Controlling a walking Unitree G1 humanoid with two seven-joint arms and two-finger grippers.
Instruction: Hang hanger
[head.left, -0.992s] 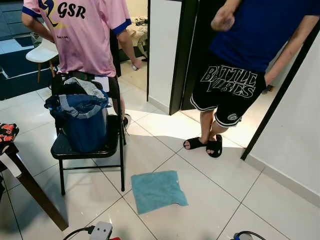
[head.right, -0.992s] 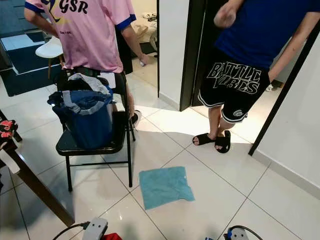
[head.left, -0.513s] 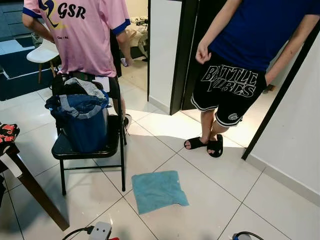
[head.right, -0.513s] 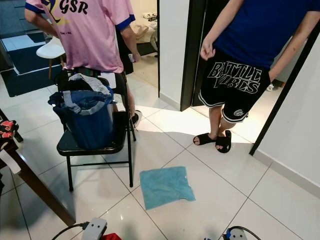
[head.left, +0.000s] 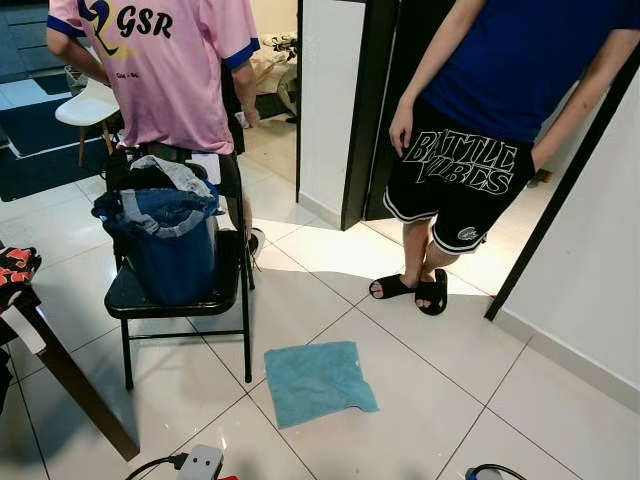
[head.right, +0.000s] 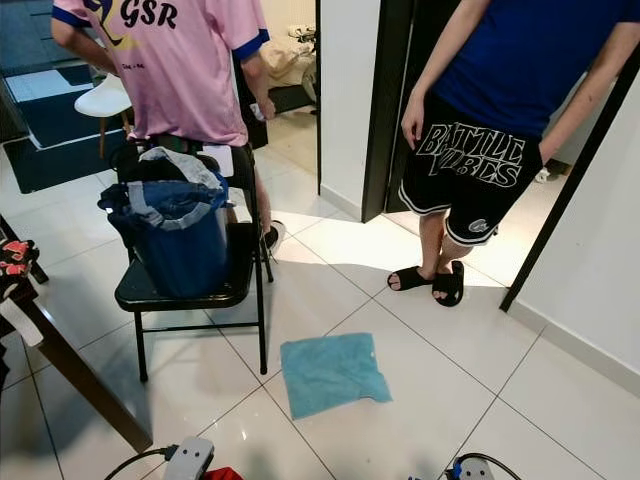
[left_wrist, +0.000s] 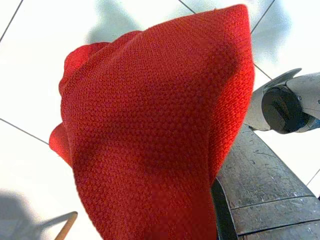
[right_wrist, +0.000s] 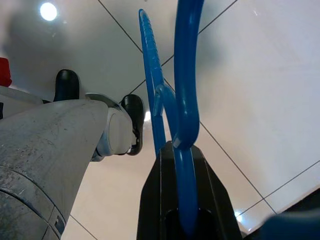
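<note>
Clearly the robot is at the carrying step: the blue plastic hanger (right_wrist: 175, 75) is already in the right gripper (right_wrist: 182, 200), whose black fingers are closed narrow on its stem, with the hook curving away above the white tiled floor (right_wrist: 260, 100). No rail or rack for hanging can be seen from the head, so I judge that the next move calls for finding such a place, walking to it past the two people, and then lifting the hook over it.

From left to right: the corner of a dark wooden surface (head.left: 50, 370) comes in at the edge. Beside it stands a black folding chair (head.left: 180, 295), and on its seat a dark blue plastic bucket full of clothes, blue denim and some grey cloth on top. Behind the chair stands a person in a pink shirt (head.left: 165, 70). A teal cloth (head.left: 315, 380) lies flat on the floor, and a person in black shorts (head.left: 455, 180) stands in the doorway.

The left gripper (left_wrist: 220, 220) carries a red knitted cloth (left_wrist: 150, 130) that covers its fingers, so I cannot tell how they stand.
</note>
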